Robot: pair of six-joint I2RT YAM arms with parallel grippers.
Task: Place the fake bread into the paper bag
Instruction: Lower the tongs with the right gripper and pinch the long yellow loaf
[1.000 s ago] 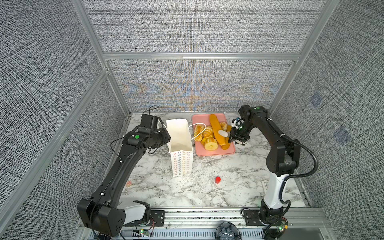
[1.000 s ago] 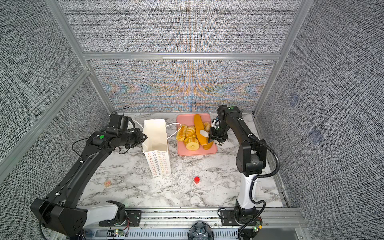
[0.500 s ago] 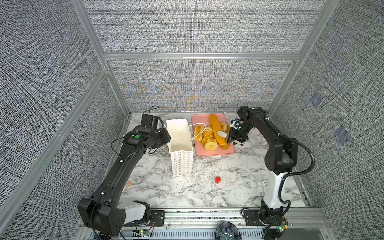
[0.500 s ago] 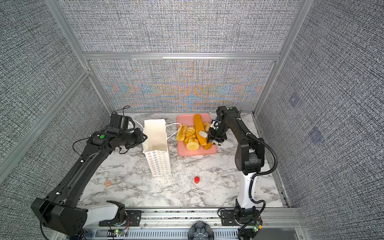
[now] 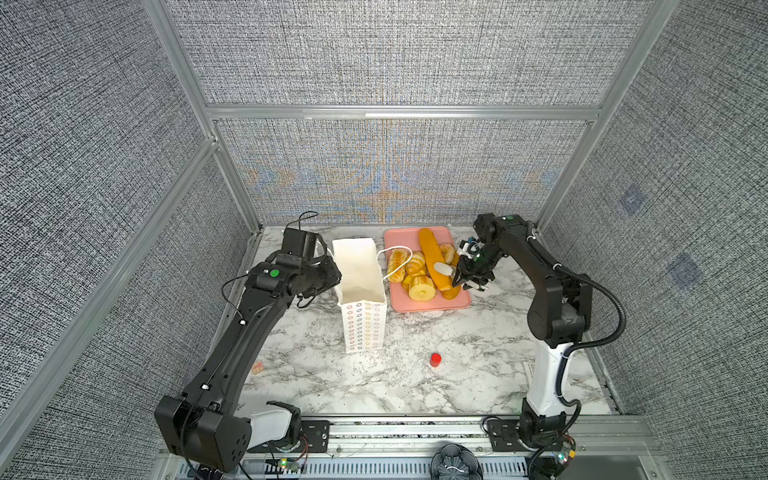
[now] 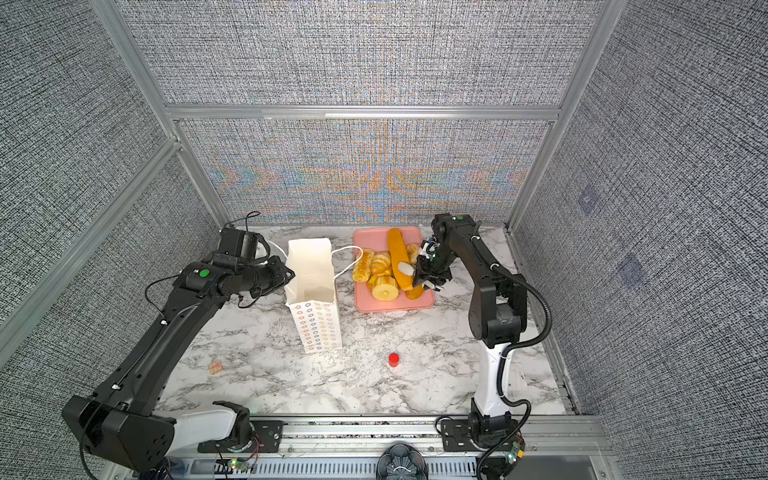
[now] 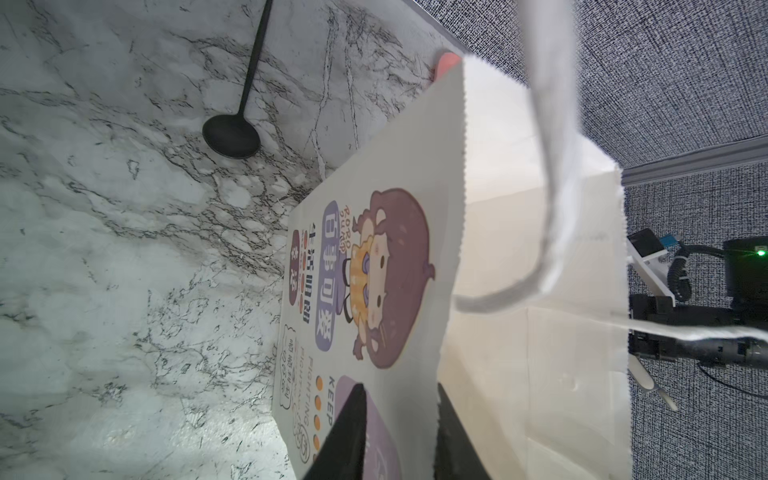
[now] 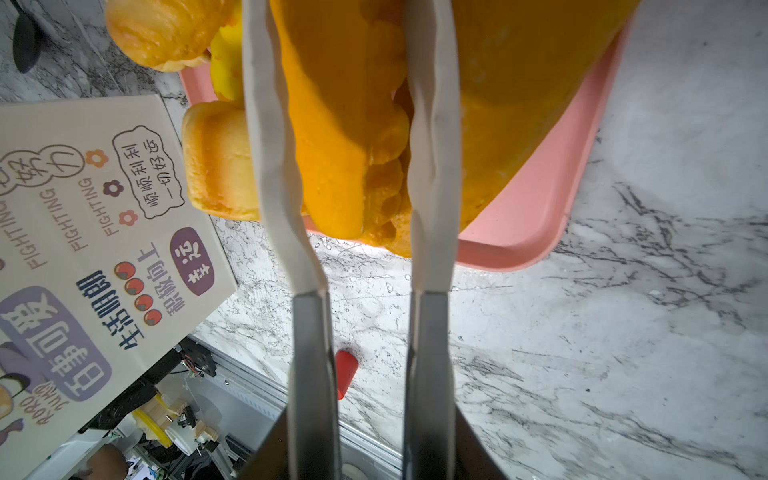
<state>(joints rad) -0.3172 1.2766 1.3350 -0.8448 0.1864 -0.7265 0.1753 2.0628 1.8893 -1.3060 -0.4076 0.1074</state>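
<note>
The fake bread (image 5: 415,272) is still lying heaped on the pink tray (image 5: 419,305), just right of centre in both top views. None of it is showing inside the paper bag (image 5: 360,286), which is standing upright and open-mouthed just left of the tray, with one cord handle drooping onto the buns.

What is changing is on the right. Over the last second the right gripper (image 5: 456,277) has been narrowing its white fingers (image 8: 270,166) around the near end of the long loaf (image 5: 430,253). In the right wrist view the loaf (image 8: 345,124) is showing in the gap, and both fingers are still drawing in. So the claw is still closing on that loaf, which is not yet lifting off the tray. The arm itself is barely shifting from where it hovered a moment ago.

The left gripper (image 7: 399,436) is keeping its place at the bag's left rim, one finger outside on the printed face and one inside. Whether it is really pinching the paper or only straddling it, I cannot tell.

By my reading the first pick is not yet secured, and closing the fingers further is coming next. Because the loaf is long and the bag narrow, it is probably going to need tipping end-down. The small red cylinder (image 5: 435,359) is standing well apart, lower in the frame.
</note>
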